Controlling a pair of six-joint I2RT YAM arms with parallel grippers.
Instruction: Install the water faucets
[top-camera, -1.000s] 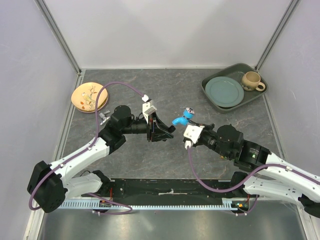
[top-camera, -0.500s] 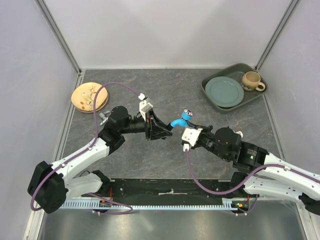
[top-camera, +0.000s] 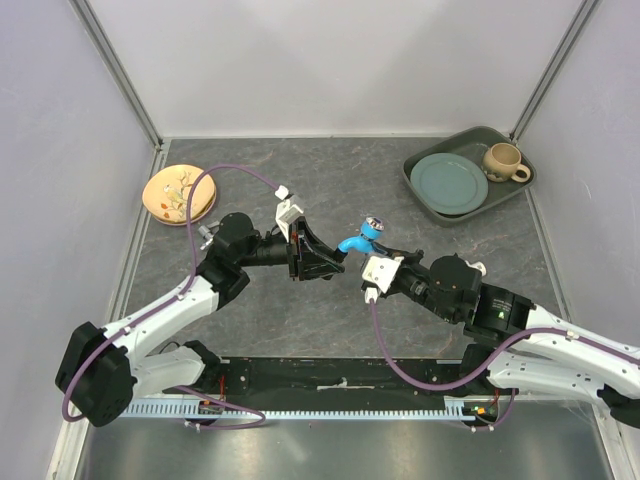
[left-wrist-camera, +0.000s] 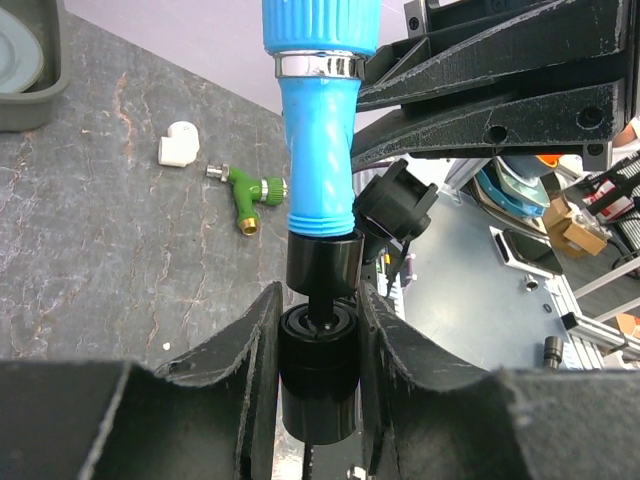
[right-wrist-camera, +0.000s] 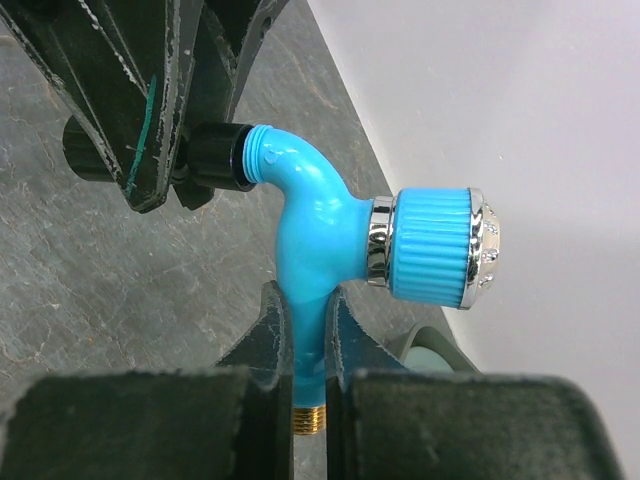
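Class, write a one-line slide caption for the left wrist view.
Left claw clamps the black end piece of the blue faucet; a green faucet and white elbow lie on the table behind.

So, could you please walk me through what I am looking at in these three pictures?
These are two robot arms bolted to a table, each ending in a two-finger gripper. One picture looks down from above; the other two come from cameras on the wrists. The right gripper pinches the blue faucet by its stem, and the left gripper clamps its black end piece. On the table lie a green faucet and a white elbow pipe. A flowered yellow plate sits at the far left; a grey tray at the far right holds a blue-green plate and a mug.
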